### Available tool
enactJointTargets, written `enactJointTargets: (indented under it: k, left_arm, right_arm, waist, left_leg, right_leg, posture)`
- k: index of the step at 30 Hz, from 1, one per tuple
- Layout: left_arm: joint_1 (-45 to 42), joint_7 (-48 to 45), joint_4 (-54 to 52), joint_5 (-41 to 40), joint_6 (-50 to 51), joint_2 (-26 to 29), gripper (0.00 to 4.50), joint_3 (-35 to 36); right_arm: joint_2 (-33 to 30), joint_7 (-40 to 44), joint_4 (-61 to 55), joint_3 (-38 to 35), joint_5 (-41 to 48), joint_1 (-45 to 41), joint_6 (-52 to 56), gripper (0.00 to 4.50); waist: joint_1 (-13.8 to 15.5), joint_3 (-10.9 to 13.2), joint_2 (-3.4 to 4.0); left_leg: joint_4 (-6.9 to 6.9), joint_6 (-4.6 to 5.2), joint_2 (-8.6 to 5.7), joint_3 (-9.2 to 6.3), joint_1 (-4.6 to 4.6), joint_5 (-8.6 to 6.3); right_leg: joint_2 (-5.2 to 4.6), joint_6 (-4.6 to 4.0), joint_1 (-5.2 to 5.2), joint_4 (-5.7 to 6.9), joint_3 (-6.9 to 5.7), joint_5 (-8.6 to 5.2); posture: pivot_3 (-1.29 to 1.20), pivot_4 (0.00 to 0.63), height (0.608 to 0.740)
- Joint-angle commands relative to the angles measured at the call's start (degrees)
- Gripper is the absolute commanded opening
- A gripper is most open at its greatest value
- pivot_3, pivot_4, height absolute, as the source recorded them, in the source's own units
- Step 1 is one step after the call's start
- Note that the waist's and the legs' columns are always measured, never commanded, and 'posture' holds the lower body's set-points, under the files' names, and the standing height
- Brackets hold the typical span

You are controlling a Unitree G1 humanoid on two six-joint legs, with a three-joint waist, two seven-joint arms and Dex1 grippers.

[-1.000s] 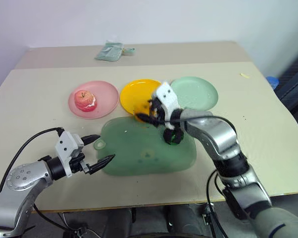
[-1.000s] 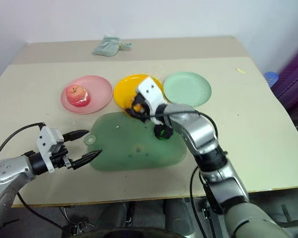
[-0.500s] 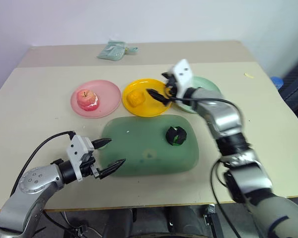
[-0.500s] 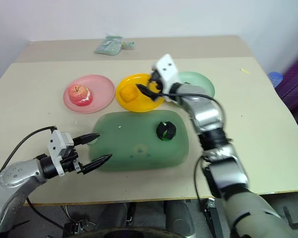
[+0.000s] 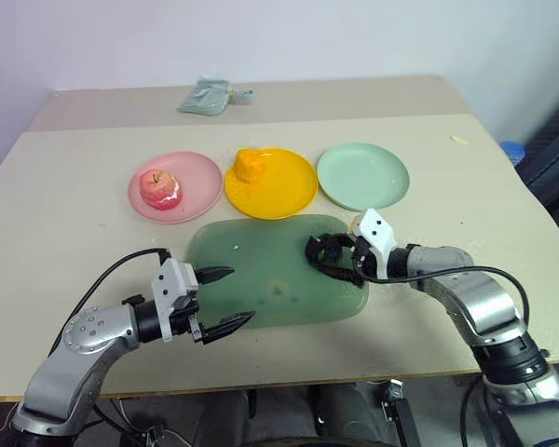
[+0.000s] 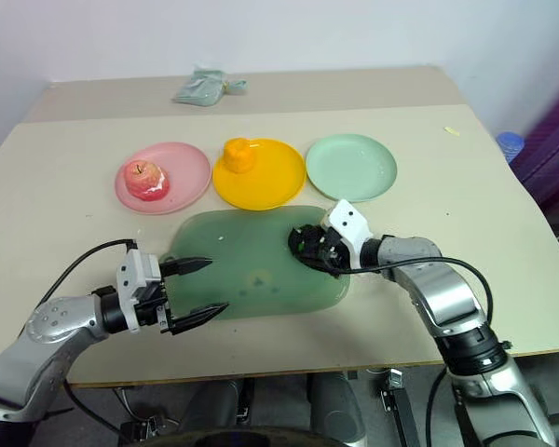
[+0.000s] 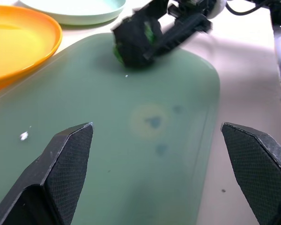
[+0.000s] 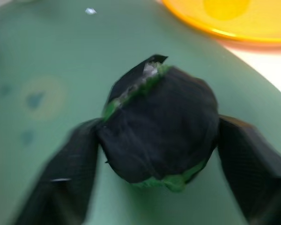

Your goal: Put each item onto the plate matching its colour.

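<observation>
Apple (image 5: 159, 187) and mandarin (image 5: 250, 167) are plated, last step underway: right gripper (image 6: 319, 250) fingers clamp the dark green ball (image 6: 308, 243) on the green board (image 5: 261, 284), next lift it beyond them onto the mint plate (image 5: 363, 175); left gripper (image 5: 218, 299) fingers spread, empty.

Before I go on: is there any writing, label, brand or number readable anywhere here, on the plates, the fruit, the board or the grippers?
None can be read.
Pink plate, yellow plate, green plate: plain, no print.
Apple, mandarin, dark ball: no sticker or label visible.
Green board: only faint dark stains, no letters.
Left gripper and right gripper: their white housings show no legible marking.
</observation>
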Motion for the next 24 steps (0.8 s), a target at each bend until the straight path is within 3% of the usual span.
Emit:
enactJointTargets:
  k: [1,5,10,13,15,17,24]
  left_arm:
    - [-0.1,0.3,-1.3,0.0,-0.7,0.0,4.5,0.5]
    - [0.0,1.7,-1.9,0.2,0.1,-0.1,4.5,0.6]
    - [-0.4,4.2,-4.1,-0.4,2.1,-0.7,4.5,0.3]
    - [-0.5,5.5,-5.2,-0.5,3.2,-0.8,4.5,0.4]
    - [-0.2,6.4,-5.2,-0.6,3.2,-0.8,4.5,1.9]
    - [0.2,7.8,-4.9,-1.3,3.3,-1.4,4.5,4.0]
    - [3.2,13.1,3.0,-2.9,1.1,-3.5,4.5,19.3]
  right_arm:
    - [1.1,-2.4,-2.4,-5.7,2.8,-2.8,1.2,1.75]
    - [5.0,-11.0,6.0,-11.2,1.8,-9.4,2.6,1.75]
    - [8.0,-22.2,25.9,-13.2,-5.2,-18.5,-3.0,1.75]
    - [9.1,-22.5,32.4,-14.0,-6.0,-21.6,-8.8,2.66]
    - [8.4,-22.3,32.1,-12.3,-8.6,-21.7,-13.3,3.76]
    - [7.1,-21.0,30.3,-11.3,-10.3,-20.4,-17.3,4.41]
    - [-1.1,-6.9,21.1,-16.1,-4.7,-8.0,-23.1,4.41]
  waist:
    - [0.2,0.0,0.0]
    - [0.0,0.0,0.0]
    - [0.0,0.0,0.0]
    - [-0.1,0.0,0.03]
    - [-0.1,0.1,0.09]
    - [-0.2,0.1,0.13]
    - [0.2,0.1,0.1]
  left_leg:
    - [0.01,0.0,-0.01,-0.02,-0.01,0.0]
    - [0.04,0.0,-0.02,-0.02,0.0,0.0]
    - [0.02,-0.01,-0.02,0.0,-0.01,0.0]
    - [0.0,0.0,-0.03,0.04,-0.04,0.0]
    - [-0.02,0.0,-0.03,0.07,-0.05,0.0]
    - [-0.02,0.0,-0.02,0.08,-0.05,0.0]
    - [0.01,0.01,-0.01,0.01,-0.05,-0.01]
  right_leg:
    - [-0.02,0.0,0.0,0.0,-0.01,0.0]
    - [-0.04,0.01,0.02,0.01,-0.01,0.0]
    - [-0.02,0.0,-0.01,0.02,-0.01,0.0]
    - [-0.03,0.0,-0.06,0.0,0.0,0.0]
    - [-0.03,0.01,-0.08,0.01,0.01,0.01]
    - [-0.03,0.01,-0.1,0.02,0.02,0.01]
    - [-0.02,0.02,-0.02,-0.01,-0.02,0.01]
  posture:
    - [0.0,0.15,0.74]
    - [0.0,0.15,0.74]
    - [0.0,0.15,0.74]
    - [0.0,0.15,0.74]
    - [0.0,0.15,0.74]
    - [0.0,0.15,0.74]
    - [0.0,0.15,0.74]
